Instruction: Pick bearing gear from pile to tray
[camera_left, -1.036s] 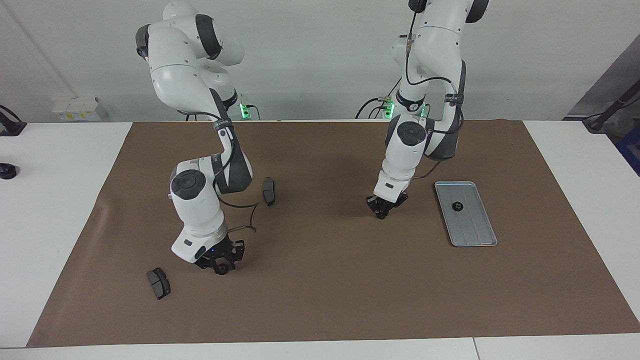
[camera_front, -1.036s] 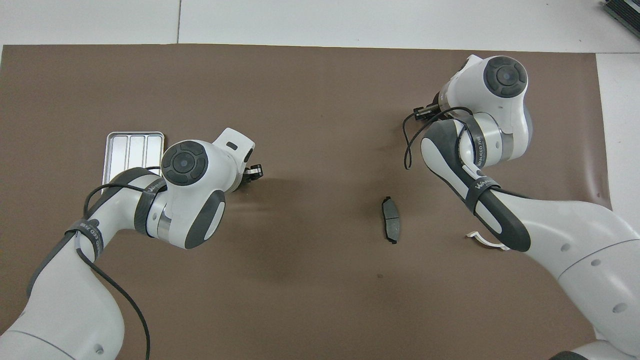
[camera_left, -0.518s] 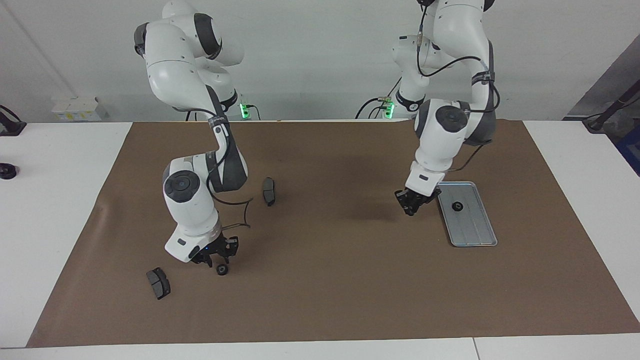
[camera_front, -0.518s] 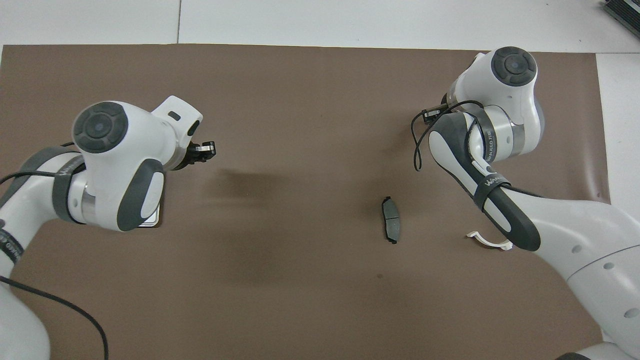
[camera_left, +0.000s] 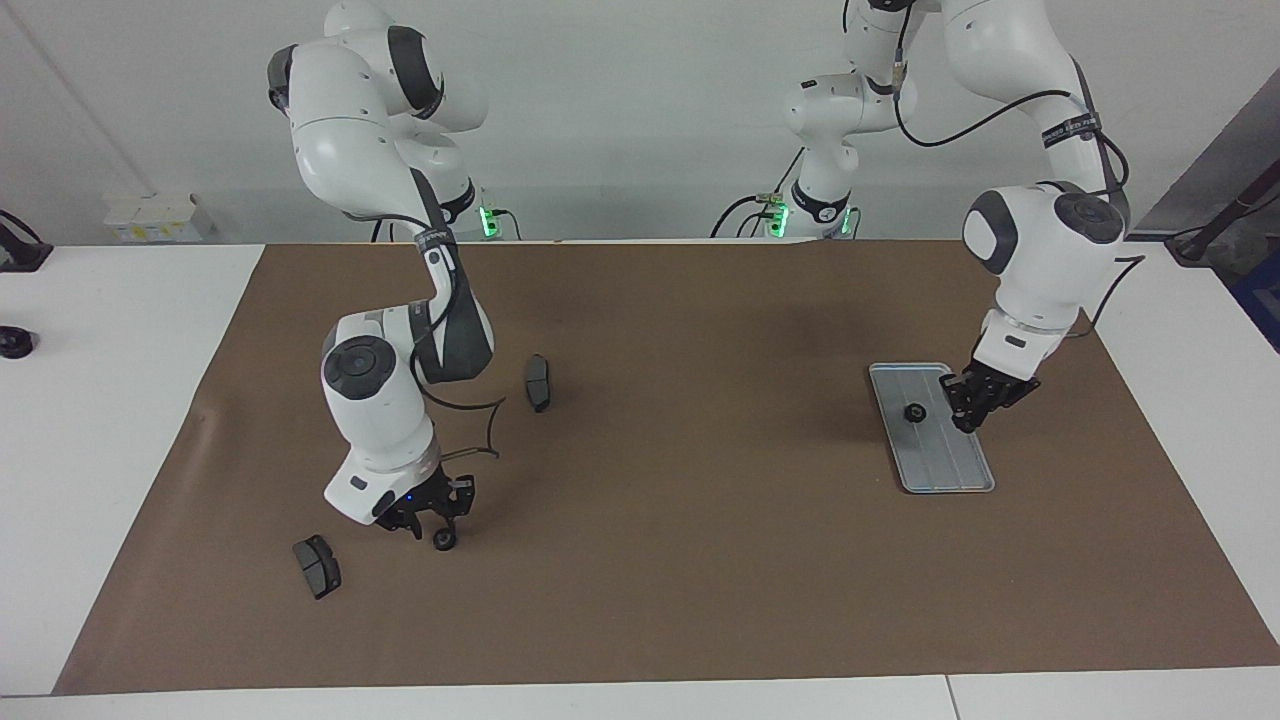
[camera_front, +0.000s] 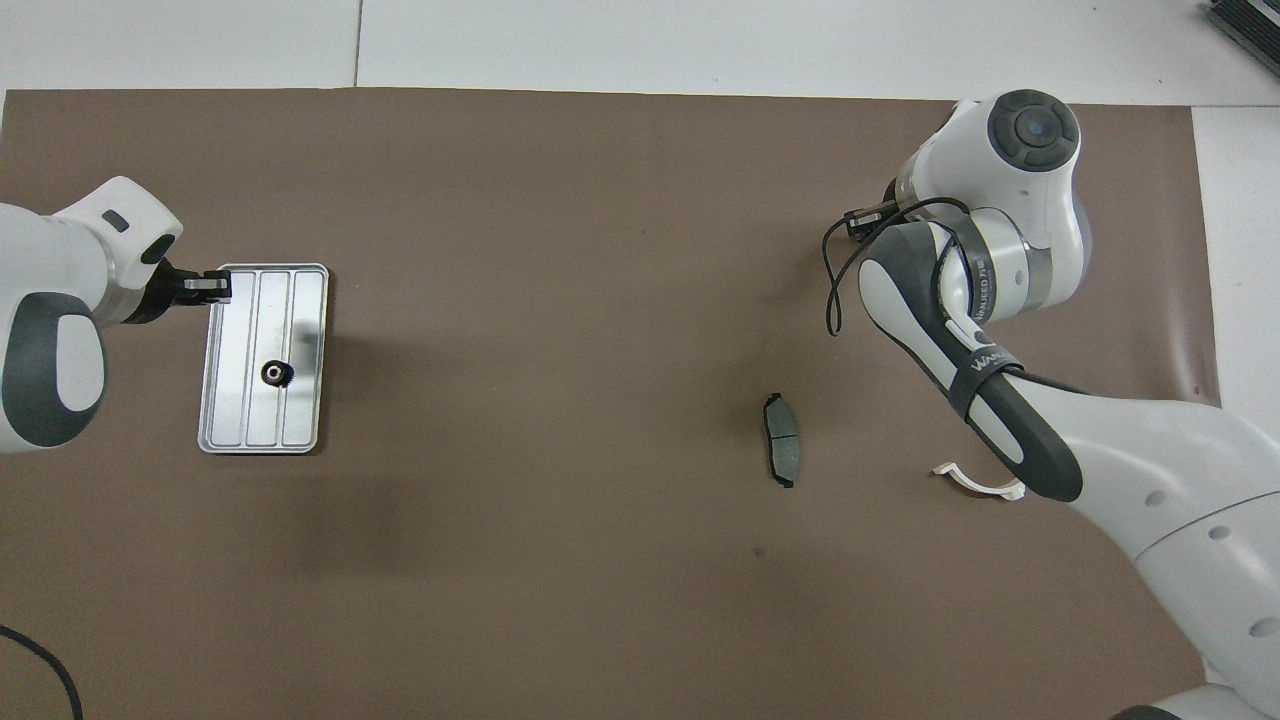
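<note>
I see one small black gear in the tray. Left gripper, fingertips slightly apart, hovers over its edge; right gripper: can't tell.

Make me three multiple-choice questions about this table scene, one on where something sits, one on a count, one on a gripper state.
1. Where is the tray?
A. toward the left arm's end
B. toward the right arm's end
C. on a brake pad

2. How many gears lie in the tray?
A. none
B. one
C. three

3. The left gripper is
A. slightly open
B. wide open
C. out of view

Answers: 1 A, it lies below the left gripper. 2 B, a single black gear. 3 A, its fingertips are slightly apart.
</note>
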